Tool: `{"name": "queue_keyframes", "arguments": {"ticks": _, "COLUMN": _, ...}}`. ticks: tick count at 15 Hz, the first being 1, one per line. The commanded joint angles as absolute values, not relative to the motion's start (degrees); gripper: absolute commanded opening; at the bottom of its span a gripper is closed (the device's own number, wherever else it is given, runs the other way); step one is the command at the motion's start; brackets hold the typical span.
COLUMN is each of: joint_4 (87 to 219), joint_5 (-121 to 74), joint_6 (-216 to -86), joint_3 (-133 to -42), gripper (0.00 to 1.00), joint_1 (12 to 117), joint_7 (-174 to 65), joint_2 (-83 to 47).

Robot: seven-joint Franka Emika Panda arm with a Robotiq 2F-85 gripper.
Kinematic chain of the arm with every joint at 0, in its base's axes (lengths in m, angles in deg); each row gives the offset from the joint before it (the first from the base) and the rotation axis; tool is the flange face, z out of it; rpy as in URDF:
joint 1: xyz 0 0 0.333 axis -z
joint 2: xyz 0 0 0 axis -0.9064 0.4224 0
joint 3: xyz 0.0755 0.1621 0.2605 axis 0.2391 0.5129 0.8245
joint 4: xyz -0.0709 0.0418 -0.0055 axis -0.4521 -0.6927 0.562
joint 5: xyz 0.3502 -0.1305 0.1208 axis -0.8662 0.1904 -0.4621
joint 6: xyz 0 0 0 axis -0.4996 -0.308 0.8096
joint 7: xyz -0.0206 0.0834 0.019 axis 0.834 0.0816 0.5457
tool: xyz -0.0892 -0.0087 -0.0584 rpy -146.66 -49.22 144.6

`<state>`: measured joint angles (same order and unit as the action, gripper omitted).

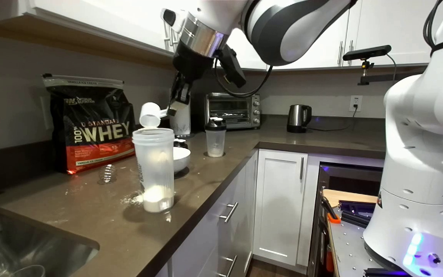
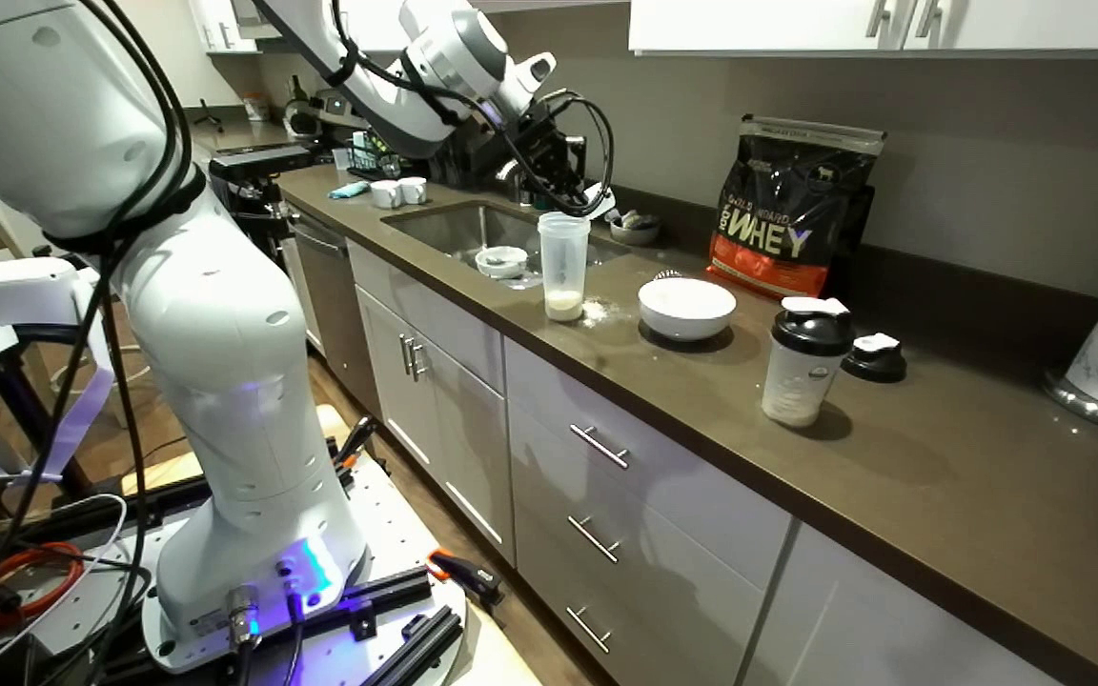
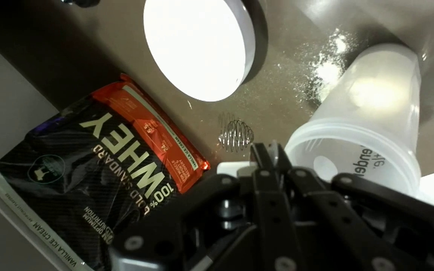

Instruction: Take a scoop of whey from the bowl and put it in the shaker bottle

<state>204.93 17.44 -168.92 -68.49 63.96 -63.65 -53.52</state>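
My gripper is shut on the short handle of the pale scoop. The scoop's cup is tipped, mouth angled downward, just above the wide mouth of the shaker bottle. Whether powder is left inside the cup I cannot tell. Pale whey lies in the bottom of the bottle, which stands upright. In the wrist view the fingertips of the gripper are close together beside the bottle's rim. The white bowl stands on the counter near the bottle; its inside is overexposed in the wrist view.
A black whey bag stands against the wall, with a wire whisk ball in front. Spilled powder lies beside the bottle. A black-lidded shaker, a black lid and the sink share the counter.
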Motion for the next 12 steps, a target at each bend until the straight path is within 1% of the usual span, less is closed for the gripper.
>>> {"name": "queue_keyframes", "arguments": {"ticks": 1, "joint_4": 203.9, "joint_5": 12.6, "joint_6": -167.5, "joint_3": -71.0, "gripper": 0.01, "joint_1": 62.4, "joint_7": -60.7, "joint_2": -52.4}}
{"name": "queue_keyframes", "arguments": {"ticks": 7, "joint_4": 202.6, "joint_5": 13.1, "joint_6": -166.6, "joint_3": -71.8, "gripper": 0.01, "joint_1": 64.5, "joint_7": -63.2, "joint_2": -51.5}}
{"name": "queue_keyframes", "arguments": {"ticks": 12, "joint_4": 197.9, "joint_5": 17.5, "joint_6": -162.1, "joint_3": -71.4, "gripper": 0.01, "joint_1": 67.1, "joint_7": -67.3, "joint_2": -46.5}}
